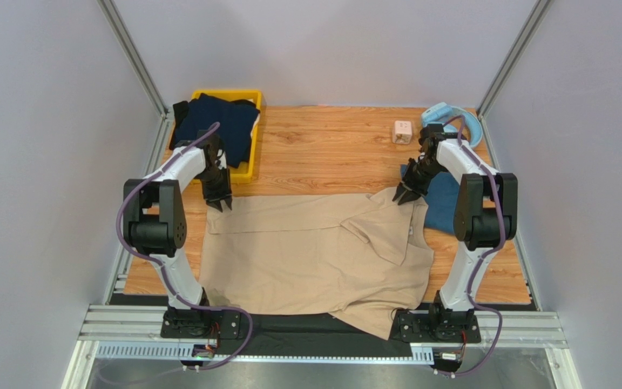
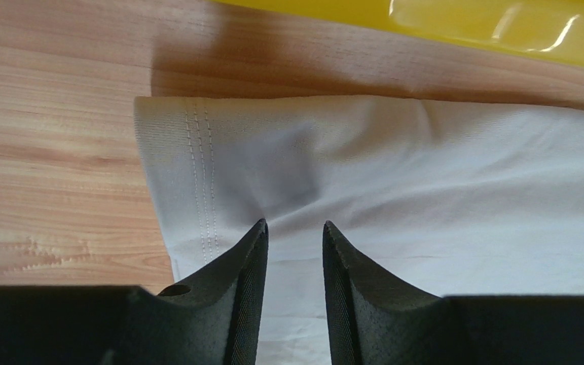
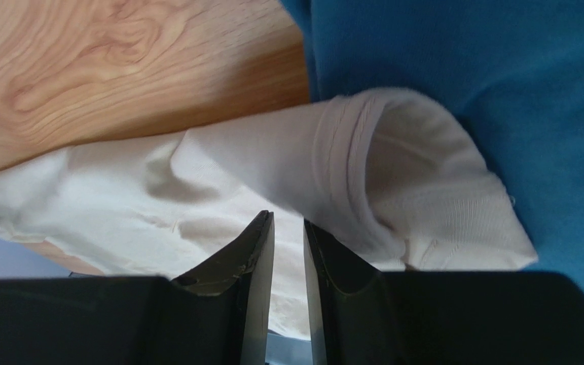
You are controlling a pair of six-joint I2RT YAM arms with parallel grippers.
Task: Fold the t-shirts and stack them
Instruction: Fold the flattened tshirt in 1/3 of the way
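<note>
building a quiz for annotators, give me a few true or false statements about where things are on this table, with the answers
1. The beige t-shirt lies spread over the middle of the table. True.
2. The navy t-shirt is in the yellow bin. True.
3. The headphones sit in the yellow bin. False: they lie at the table's far right corner.
4. The left end effector is over the navy t-shirt. False: it is at the beige t-shirt's far left corner.
</note>
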